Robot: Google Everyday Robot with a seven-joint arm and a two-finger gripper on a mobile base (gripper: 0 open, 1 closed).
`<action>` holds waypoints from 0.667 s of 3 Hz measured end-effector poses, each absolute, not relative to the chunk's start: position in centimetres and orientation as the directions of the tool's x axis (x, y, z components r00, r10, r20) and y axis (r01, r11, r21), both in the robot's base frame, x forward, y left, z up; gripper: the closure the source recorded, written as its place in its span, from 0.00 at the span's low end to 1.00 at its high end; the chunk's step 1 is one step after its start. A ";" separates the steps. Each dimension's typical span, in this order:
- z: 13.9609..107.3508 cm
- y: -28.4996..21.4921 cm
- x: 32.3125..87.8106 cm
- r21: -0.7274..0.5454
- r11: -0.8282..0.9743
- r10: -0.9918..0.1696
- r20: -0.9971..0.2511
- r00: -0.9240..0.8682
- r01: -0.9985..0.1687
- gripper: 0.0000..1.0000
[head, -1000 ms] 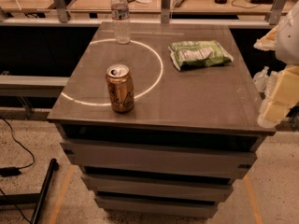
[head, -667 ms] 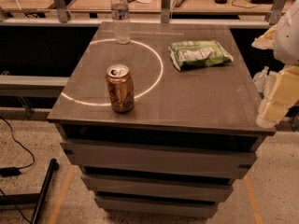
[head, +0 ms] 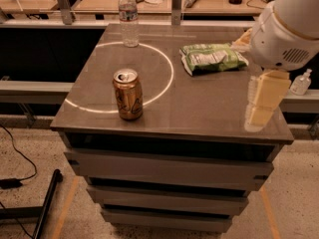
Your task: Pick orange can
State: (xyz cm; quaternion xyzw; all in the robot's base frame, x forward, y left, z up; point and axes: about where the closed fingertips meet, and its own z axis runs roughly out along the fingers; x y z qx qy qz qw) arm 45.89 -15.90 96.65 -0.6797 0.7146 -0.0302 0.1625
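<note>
Drawer cabinet (head: pixel 199 113): a grey unit with a flat, smooth top that bears all items. A thin white ring (head: pixel 171 71) is marked on the left half of the top.

Robot arm (head: pixel 291 26): the white housing enters from the upper right, above the right edge of the top.

Gripper (head: pixel 263 103): cream-coloured, hanging below the housing at the cabinet's right edge, well apart from the target. Whether it is spread or closed cannot be told from this view. It holds nothing visible.

Green snack bag (head: pixel 212 58): lying flat at the right rear, clear of the target.

Water bottle (head: pixel 128 19): clear plastic, upright at the rear on the ring's far arc.

Orange can (head: pixel 128 95): upright near the front left of the top, on the ring's near arc, with nothing touching it.

Handling assessment:
- The can is judged light.
- Its thin metal wall is rigid enough for a moderate squeeze but would dent under heavy force.
- The glossy, curved side is likely slippery.
- Whether the can is full cannot be told.

Recommended hold: across the mid-body, on opposite sides of the cylinder and below the tapered shoulder. Approach level from the right, which is open. A high or off-centre contact could tip the can.
</note>
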 end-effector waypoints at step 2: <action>94.2 -8.5 48.8 -0.159 -0.110 -0.951 -0.269 0.150 -0.981 0.00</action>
